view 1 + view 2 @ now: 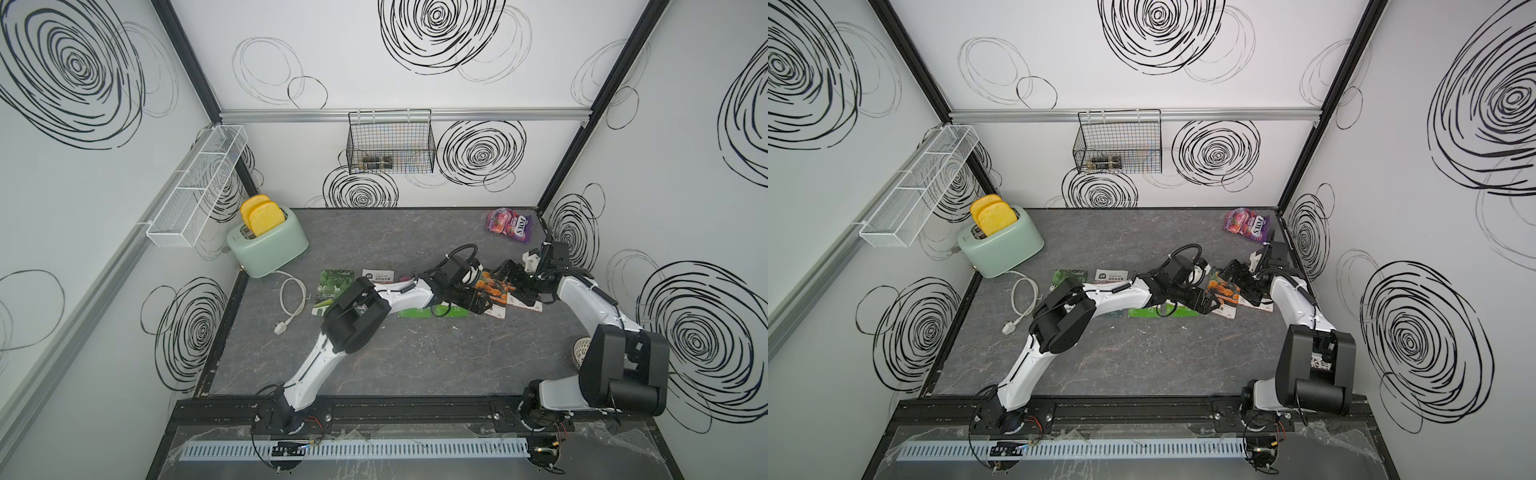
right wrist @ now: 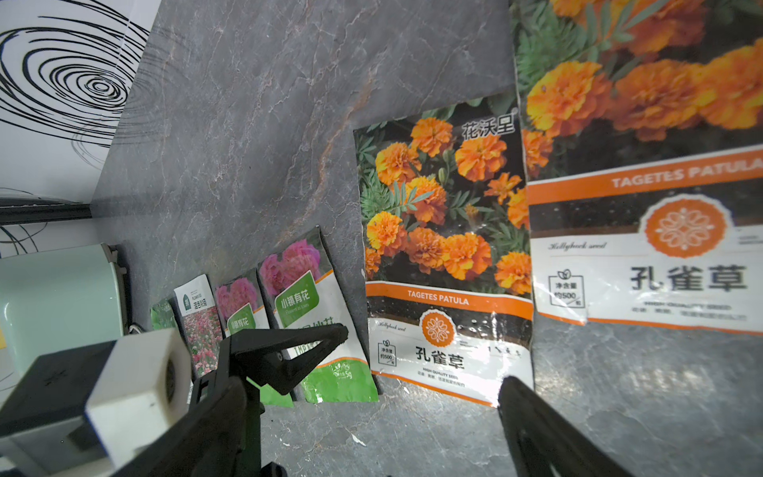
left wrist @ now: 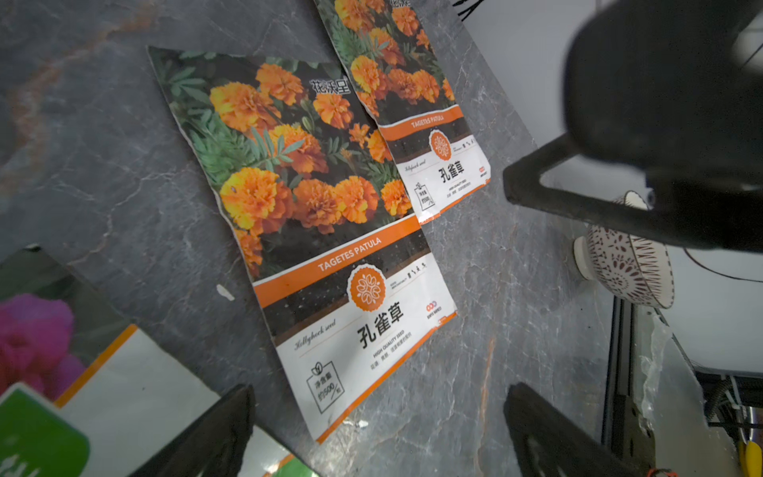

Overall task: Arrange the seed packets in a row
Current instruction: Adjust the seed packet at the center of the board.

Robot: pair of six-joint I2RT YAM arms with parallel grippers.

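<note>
The table (image 1: 415, 365) lies bare and wide near of the row, and far of it in the middle; far left stands a toaster (image 1: 268, 245), its cord (image 1: 291, 299) looping just left of the row; six packets (image 2: 313, 297) lie flat side by side across the middle, the green packet (image 1: 332, 286) leftmost, the two marigold packets (image 3: 322, 198) rightmost with edges touching or slightly lapped; the left gripper (image 3: 371, 433) hangs over the near end of the left marigold one, jaws wide apart and empty, its arm hiding the pink packets in both top views; the right gripper (image 2: 371, 437), likewise spread and empty, hangs over the marigold pair, close beside the left gripper; a candy bag (image 1: 509, 224) lies far right, well apart; a bowl (image 1: 582, 351) sits near right by the right arm.
</note>
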